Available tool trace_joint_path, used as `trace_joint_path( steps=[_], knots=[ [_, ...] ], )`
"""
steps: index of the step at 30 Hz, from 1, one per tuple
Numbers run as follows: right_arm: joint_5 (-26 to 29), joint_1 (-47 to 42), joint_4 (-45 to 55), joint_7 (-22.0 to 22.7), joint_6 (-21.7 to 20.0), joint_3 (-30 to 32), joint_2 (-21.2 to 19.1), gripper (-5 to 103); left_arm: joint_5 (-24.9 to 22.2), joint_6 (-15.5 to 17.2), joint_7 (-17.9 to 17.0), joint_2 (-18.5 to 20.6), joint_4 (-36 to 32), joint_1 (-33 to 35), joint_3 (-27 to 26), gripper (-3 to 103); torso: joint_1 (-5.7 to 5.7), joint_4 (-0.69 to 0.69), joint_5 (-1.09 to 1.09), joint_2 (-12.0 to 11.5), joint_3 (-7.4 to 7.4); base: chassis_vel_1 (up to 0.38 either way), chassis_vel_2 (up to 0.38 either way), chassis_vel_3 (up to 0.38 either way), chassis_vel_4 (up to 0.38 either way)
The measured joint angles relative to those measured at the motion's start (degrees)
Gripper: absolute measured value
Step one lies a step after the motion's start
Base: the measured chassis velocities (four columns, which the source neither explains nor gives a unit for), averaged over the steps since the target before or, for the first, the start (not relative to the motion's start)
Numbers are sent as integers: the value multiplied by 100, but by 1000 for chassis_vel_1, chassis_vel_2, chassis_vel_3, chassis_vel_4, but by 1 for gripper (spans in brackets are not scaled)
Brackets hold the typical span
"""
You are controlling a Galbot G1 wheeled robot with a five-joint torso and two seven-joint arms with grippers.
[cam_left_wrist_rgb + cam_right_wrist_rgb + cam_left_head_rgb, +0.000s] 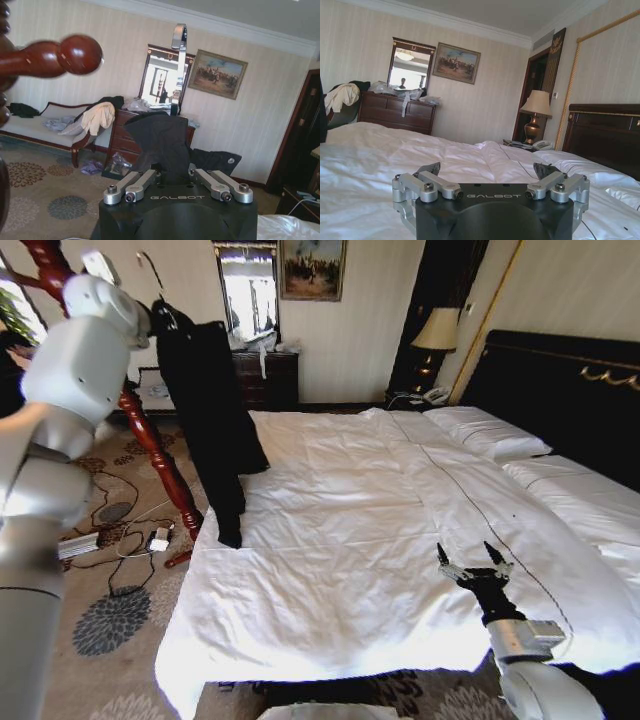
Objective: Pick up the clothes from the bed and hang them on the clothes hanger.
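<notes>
The clothes [205,400], a long black coat, hang on the clothes hanger, whose silver hook [152,268] points up at the top left. The coat's lower end hangs in front of the left edge of the bed [350,540]. My raised left gripper [175,172] is shut at the hanger's neck, with black fabric [160,140] bunched in front of it and the hook [179,42] rising just above. A peg [65,55] of the wooden coat stand is close beside the hook. My right gripper [470,558] is open low over the bed's near right part, and its fingers [432,170] hold nothing.
The reddish-brown coat stand [150,440] rises between my left arm and the bed's left side. Cables and a power strip [150,538] lie on the carpet at its foot. A dresser with a mirror [265,380] and a lamp [437,330] stand at the far wall, beside the black headboard [570,390].
</notes>
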Motion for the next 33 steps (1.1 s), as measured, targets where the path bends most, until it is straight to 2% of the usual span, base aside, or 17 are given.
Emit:
trace_joint_path(
  steps=[15, 18, 26, 29, 33],
  knots=[
    [0, 0, 0, 0, 0, 0, 0, 100, -234, 149, -70, 492, -302, 24, 47, 16, 0, 2, -2, 0, 0, 0, 0, 0, 0],
    [0, 0, 0, 0, 0, 0, 0, 100, -388, 186, -136, 665, -501, 84, 65, 16, 1, -1, -1, 0, 0, 0, 0, 0, 0],
    [0, 0, 0, 0, 0, 0, 0, 100, -553, 223, -197, 1064, -822, 210, 123, 16, 0, 2, -1, 0, 0, 0, 0, 0, 0],
    [0, 0, 0, 0, 0, 0, 0, 100, -833, 272, -356, 1431, -1328, 428, 37, 16, 1, 0, -2, 0, 0, 0, 0, 0, 0],
    [0, 0, 0, 0, 0, 0, 0, 100, -954, 298, -437, 1631, -1638, 560, 0, 16, 0, 0, -1, 0, 0, 0, 0, 0, 0]
  ],
)
